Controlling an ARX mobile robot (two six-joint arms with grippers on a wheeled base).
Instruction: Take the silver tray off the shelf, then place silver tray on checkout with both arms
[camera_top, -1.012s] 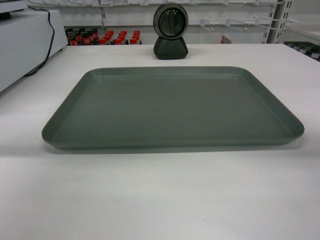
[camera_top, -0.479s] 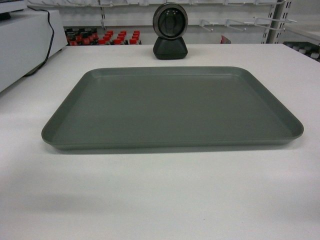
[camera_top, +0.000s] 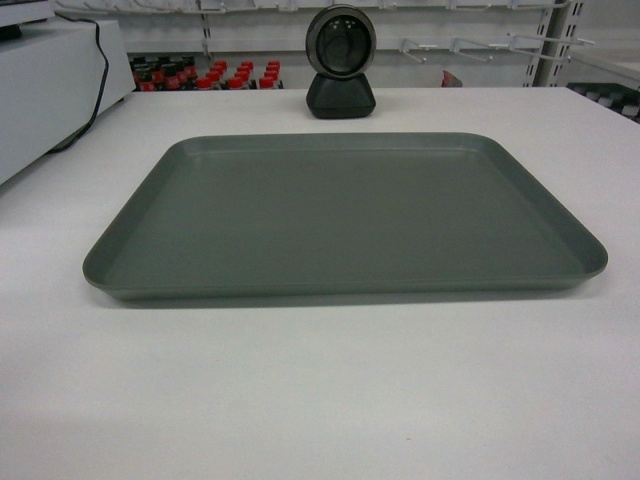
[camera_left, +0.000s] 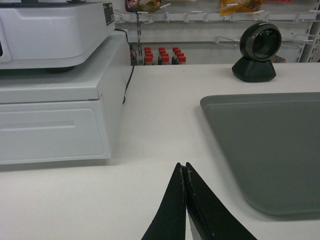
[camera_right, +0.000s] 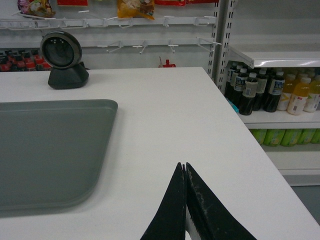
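Almost nothing had changed over the last second: the tray (camera_top: 345, 215) lay flat on the counter (camera_top: 320, 390) in the same spot, just in front of the scanner (camera_top: 341, 62), with at most a hair's shift of its right front corner in the head view. No arm showed in that view at either time. My reading was that the tray had already been set down on the checkout and let go, so the task looked finished or very nearly so, with only the arms' retreat left.

The left gripper (camera_left: 185, 172) hovered over bare counter just left of the tray's near left corner, apart from it, its jaws pressed together with nothing between them. The right gripper (camera_right: 184, 172) sat likewise just right of the tray's near right corner, jaws clenched on nothing.

By count there was one tray, one scanner standing behind the tray's far edge, one counter and two grippers. One white till (camera_left: 52, 80) stood left of the tray, with a black cable running down its side. Shelves (camera_right: 270, 55) of bottles stood to the right of the tray, beyond the counter's edge; the bottles were too many and too overlapped to count surely.
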